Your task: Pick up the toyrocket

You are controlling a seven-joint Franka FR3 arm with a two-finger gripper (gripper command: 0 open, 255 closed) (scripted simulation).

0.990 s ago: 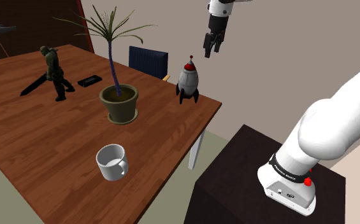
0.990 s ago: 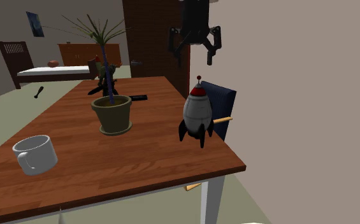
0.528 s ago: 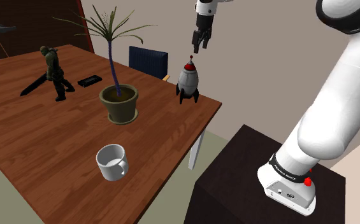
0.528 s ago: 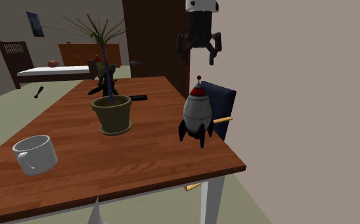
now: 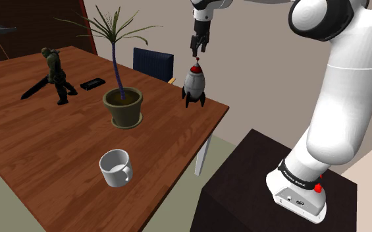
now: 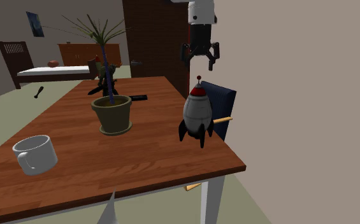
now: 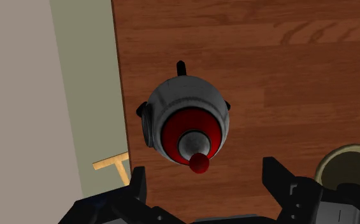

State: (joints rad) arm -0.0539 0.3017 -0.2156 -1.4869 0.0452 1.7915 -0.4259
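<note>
The gripper (image 5: 196, 53) has moved toward the shoulder view's left and now hangs just above the toy rocket (image 5: 193, 86), apart from its red tip. Its fingers (image 7: 137, 186) stand wide apart and clasp nothing. The grey rocket stands upright on its black fins near the wooden table's (image 5: 46, 145) corner, just in front of a blue chair (image 5: 153, 62).

There are two containers. One olive pot (image 5: 123, 105) holds a single spiky plant (image 5: 114, 33). One white mug (image 5: 115, 168) sits nearer the table's front edge. There is also one soldier figure (image 5: 56, 74) and one flat dark object (image 5: 91, 84) beside it.
</note>
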